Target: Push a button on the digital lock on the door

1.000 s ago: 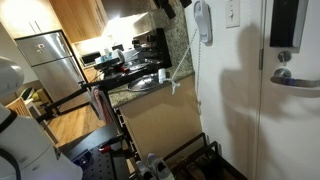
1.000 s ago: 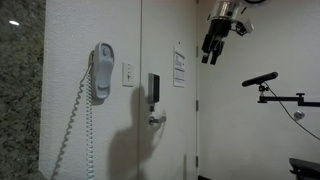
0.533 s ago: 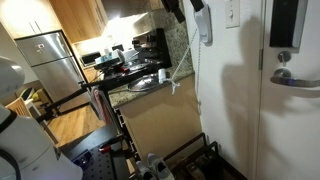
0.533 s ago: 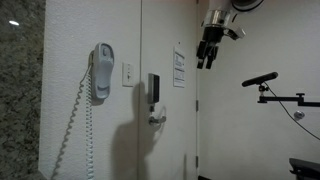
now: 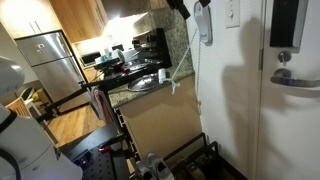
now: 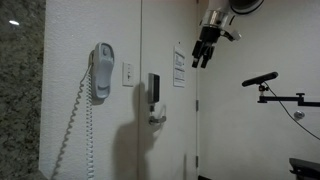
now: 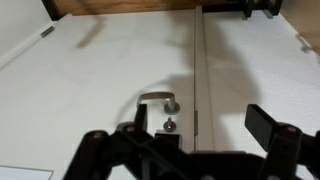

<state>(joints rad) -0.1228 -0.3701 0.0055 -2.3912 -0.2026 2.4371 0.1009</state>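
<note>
**Jaws wide and high, lock untouched on the door**

The gripper [image 6: 198, 60] hangs high up, clear of the white door [image 6: 165, 150]. Its jaws are spread wide with nothing between them, tips pointing down. The lock [image 6: 153, 88], a narrow black panel with a silver base, is on the door lower than the jaws and off to one side, well apart from them. Just under the lock sits the silver handle [image 6: 155, 118]. A paper notice [image 6: 179, 68] is stuck to the door between lock and jaws, nearer the jaws and about level with their tips. Beyond the lock, farther from the jaws, a white handset [image 6: 102, 72] hangs on the wall with its coiled cord trailing down. A switch plate [image 6: 127, 75] is beside it. In the wrist view the two dark fingers [image 7: 270, 125] stand far apart at the lower edge, with a silver lever [image 7: 155, 98] on a white panel ahead between them. In an exterior view a granite worktop [image 5: 150, 90] carrying a stove lies well below the jaws.
</note>
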